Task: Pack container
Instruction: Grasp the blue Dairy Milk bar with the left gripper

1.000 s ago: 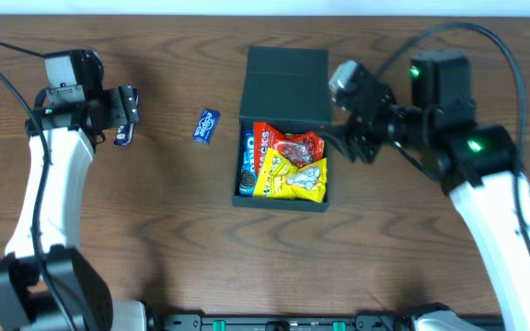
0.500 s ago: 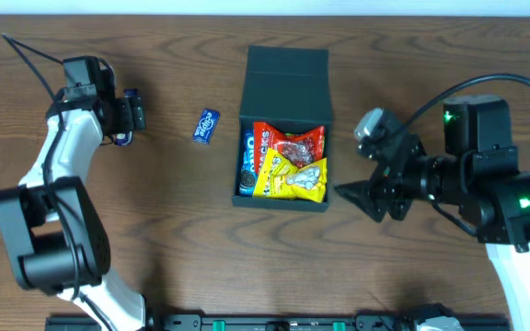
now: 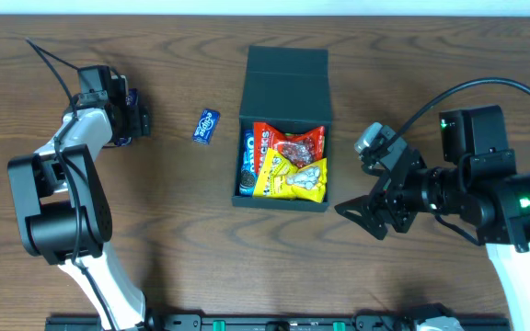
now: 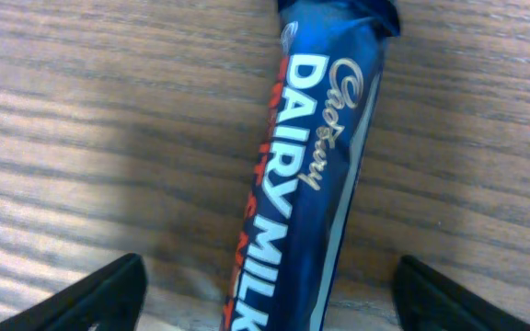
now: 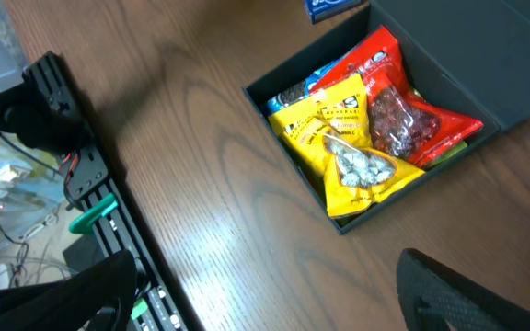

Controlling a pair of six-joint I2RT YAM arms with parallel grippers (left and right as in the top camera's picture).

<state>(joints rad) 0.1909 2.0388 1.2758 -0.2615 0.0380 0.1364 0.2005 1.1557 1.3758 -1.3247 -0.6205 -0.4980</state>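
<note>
A brown, streaky wood-grain desk (image 3: 164, 230) is carrying the container (image 3: 286, 74), a matte dark teal-green rectangular box sitting at centre with its hinged flap lid lying open toward the far edge. Two white-shelled arms are flanking it. The right fingers (image 3: 362, 219) are hanging near the box's front right corner, clear of it, spread wide and gripping nothing. The left fingers (image 3: 129, 118) are hovering well left of the box, likewise parted, straddling a glossy blue Dairy Milk bar (image 4: 311, 165) without touching it. Inside the box, crinkly packets are crowding together: a yellow one (image 3: 294, 177) with a clear window is overlapping a red one (image 3: 293, 145), and a blue pack (image 3: 247, 165) is wedged along the left wall. A small blue packet (image 3: 207, 126) is lying flat between bar and box. From overhead, one of the arms is hiding most of the bar; the left wrist camera is showing its lettering. The right wrist camera is revealing a black rail (image 5: 88, 221) with green clips along the desk's front edge.
</note>
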